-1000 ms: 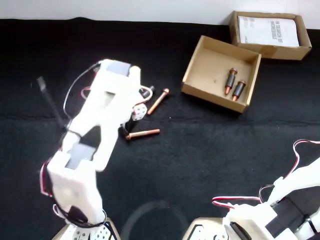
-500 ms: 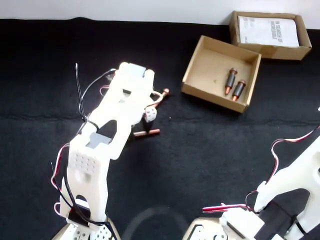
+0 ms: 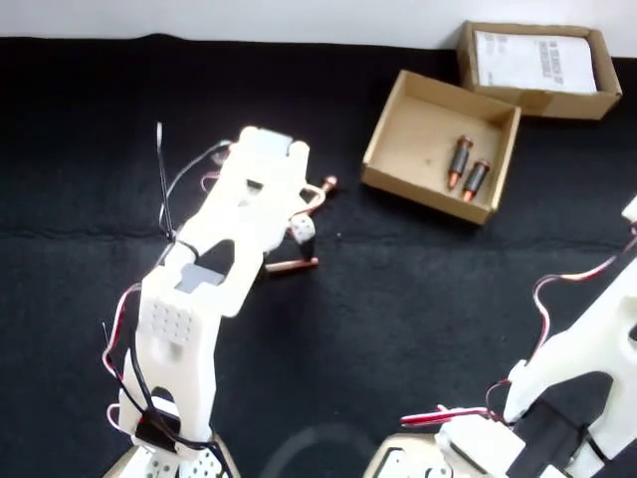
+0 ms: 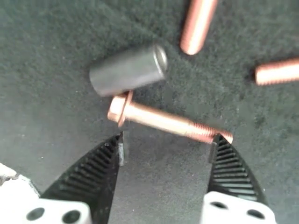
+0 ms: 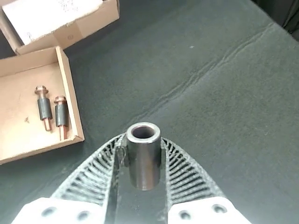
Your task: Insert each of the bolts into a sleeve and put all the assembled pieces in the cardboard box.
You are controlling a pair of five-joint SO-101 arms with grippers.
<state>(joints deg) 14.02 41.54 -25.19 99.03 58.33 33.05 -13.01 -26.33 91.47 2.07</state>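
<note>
My left gripper (image 4: 168, 145) is open and hangs low over a copper bolt (image 4: 163, 120) that lies just past its fingertips on the black cloth. A dark sleeve (image 4: 128, 70) lies beside the bolt's head, and two more bolts (image 4: 198, 25) (image 4: 278, 72) lie farther off. In the high view the left arm (image 3: 249, 199) covers this spot, with one bolt (image 3: 294, 264) showing beside it. My right gripper (image 5: 144, 140) is shut on an upright dark sleeve (image 5: 144, 163), held above the cloth. The cardboard box (image 3: 398, 159) (image 5: 18, 135) holds two assembled pieces (image 3: 460, 159) (image 3: 476, 179).
A second cardboard box (image 3: 537, 100) with a white sheet in it stands behind the first, at the back right. The right arm (image 3: 577, 358) rises at the table's front right corner. Black cloth covers the whole table.
The left arm has swung to the right and come down over the bolts. The right arm has lifted and moved toward the back.
</note>
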